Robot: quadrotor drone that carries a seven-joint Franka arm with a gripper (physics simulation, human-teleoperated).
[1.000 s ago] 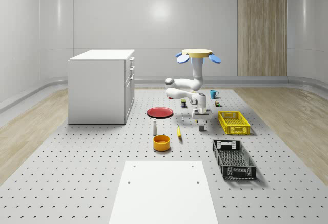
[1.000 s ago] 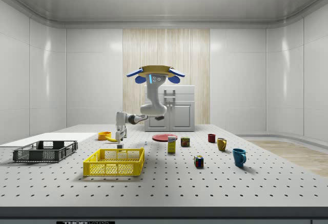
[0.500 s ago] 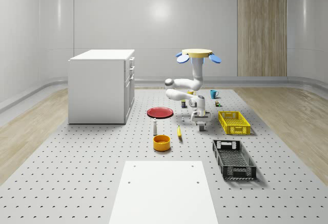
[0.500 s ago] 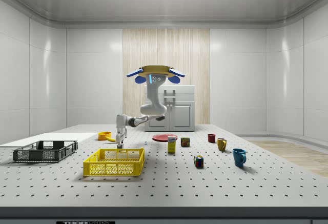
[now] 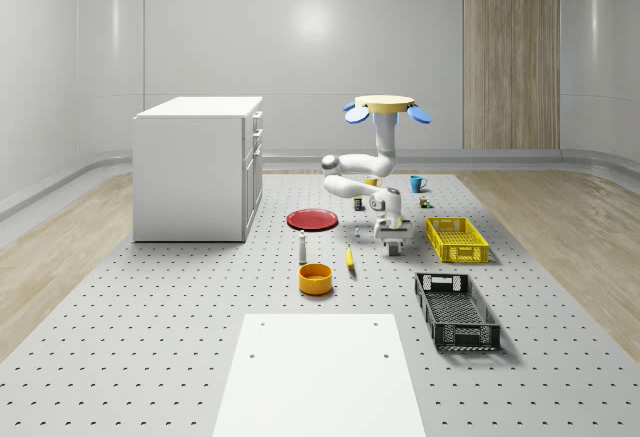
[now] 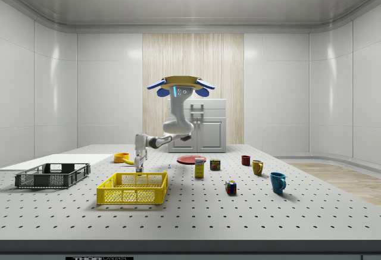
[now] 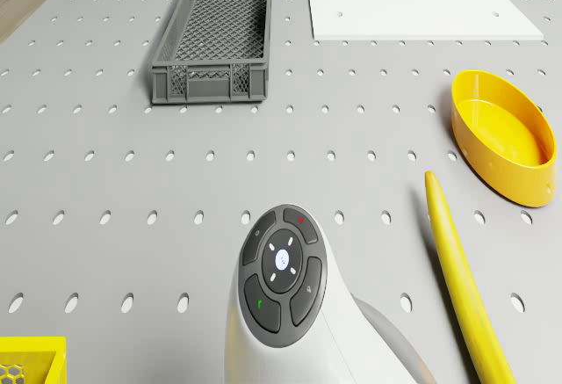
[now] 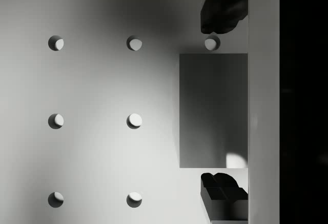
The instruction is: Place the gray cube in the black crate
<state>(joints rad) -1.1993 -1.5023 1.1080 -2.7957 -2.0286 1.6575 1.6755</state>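
At the wrist, your gripper (image 8: 224,100) has a finger (image 8: 224,9) on each side of the cube (image 8: 213,110); a thin bright gap shows at both faces, so it reads as open around the cube, not yet clamped. Whole-scene view: gripper (image 5: 394,247) low at the table (image 5: 150,337), between the yellow crate (image 5: 457,238) and the banana (image 5: 350,257).

- Risk: close off-centre and you push the cube aside or pinch a corner; it can twist out on the lift.
- Risk: lift too low and the cube clips the black crate's (image 5: 456,309) near wall.
- Drone (image 5: 387,106) hovers high, behind the gripper, arm reaching forward and down; sway would drag the fingers across the cube.
- Room: bare table between gripper and black crate. Yellow crate close on the whole-scene view's right, banana and bowl (image 5: 315,278) to its left. Keep clear of both.
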